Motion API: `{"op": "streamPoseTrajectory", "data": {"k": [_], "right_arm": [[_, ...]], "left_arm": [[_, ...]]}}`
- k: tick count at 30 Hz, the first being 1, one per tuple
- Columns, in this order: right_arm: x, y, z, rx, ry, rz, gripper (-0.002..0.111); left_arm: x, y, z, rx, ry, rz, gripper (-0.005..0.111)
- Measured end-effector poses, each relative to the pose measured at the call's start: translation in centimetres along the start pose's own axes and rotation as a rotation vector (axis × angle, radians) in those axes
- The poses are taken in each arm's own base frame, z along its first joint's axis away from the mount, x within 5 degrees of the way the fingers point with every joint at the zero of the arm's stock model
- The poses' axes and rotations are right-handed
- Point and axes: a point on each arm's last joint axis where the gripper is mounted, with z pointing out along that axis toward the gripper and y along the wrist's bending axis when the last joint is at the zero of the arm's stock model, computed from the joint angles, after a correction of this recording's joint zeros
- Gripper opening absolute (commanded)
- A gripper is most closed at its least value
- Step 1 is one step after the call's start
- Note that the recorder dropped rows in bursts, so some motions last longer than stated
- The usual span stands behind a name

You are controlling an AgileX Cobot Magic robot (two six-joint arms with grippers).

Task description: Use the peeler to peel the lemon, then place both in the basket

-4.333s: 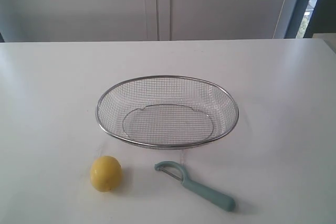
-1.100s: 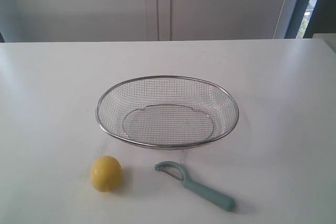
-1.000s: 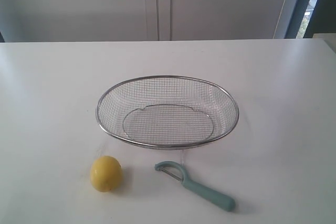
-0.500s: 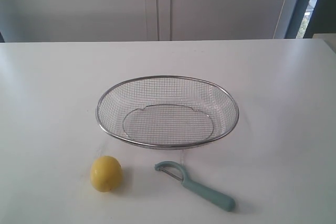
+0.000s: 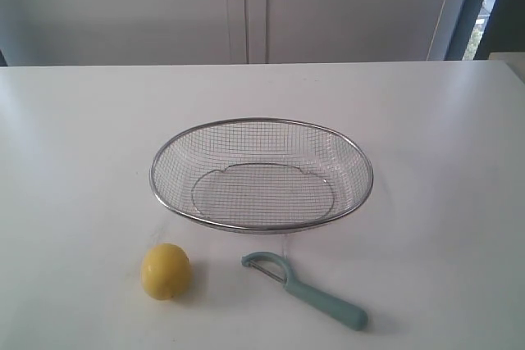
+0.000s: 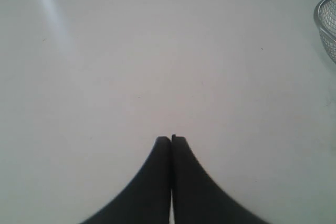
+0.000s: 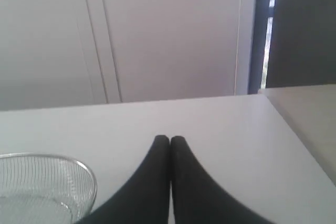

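Nothing has moved since a moment ago: lemon (image 5: 166,271), peeler (image 5: 305,279) and basket (image 5: 261,120) lie where they lay on the table (image 5: 82,161). Your left pincer (image 6: 171,139) and right pincer (image 7: 169,139) both hang pressed shut, gripping nothing. The basket's rim sits off to one side of each. Lemon and peeler lie near each other, outside the basket, apart from both pincers.

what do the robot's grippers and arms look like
Only the wrist views show them. The left gripper and right gripper look alike: two matte black fingers each, broad at the base and curving in to narrow rounded tips. No cables, markings or arm links are in view.
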Motion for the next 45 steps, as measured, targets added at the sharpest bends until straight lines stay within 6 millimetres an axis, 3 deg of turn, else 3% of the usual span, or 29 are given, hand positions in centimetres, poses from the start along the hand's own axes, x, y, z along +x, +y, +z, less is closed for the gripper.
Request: {"op": "streamPoseTrajectory", "data": {"k": [8, 19, 22, 27, 33, 45], "right_arm": [[-0.3, 0.4, 1.7, -0.034, 0.289, -0.02, 0.0], [-2.9, 0.8, 3.6, -0.066, 0.565, -0.048, 0.0], [-3.7, 0.8, 5.2, -0.076, 0.751, -0.071, 0.0], [-2.8, 0.8, 8.1, -0.105, 1.024, -0.086, 0.0], [-1.8, 0.8, 10.9, -0.145, 1.128, -0.104, 0.0], [-0.3, 4.5, 12.1, -0.386, 1.158, -0.24, 0.0]], "left_arm": [[0.0, 0.0, 0.0, 0.0, 0.0, 0.0, 0.0], [0.0, 0.0, 0.0, 0.0, 0.0, 0.0, 0.0], [0.0, 0.0, 0.0, 0.0, 0.0, 0.0, 0.0], [0.0, 0.0, 0.0, 0.0, 0.0, 0.0, 0.0], [0.0, 0.0, 0.0, 0.0, 0.0, 0.0, 0.0], [0.0, 0.0, 0.0, 0.0, 0.0, 0.0, 0.0]]}}
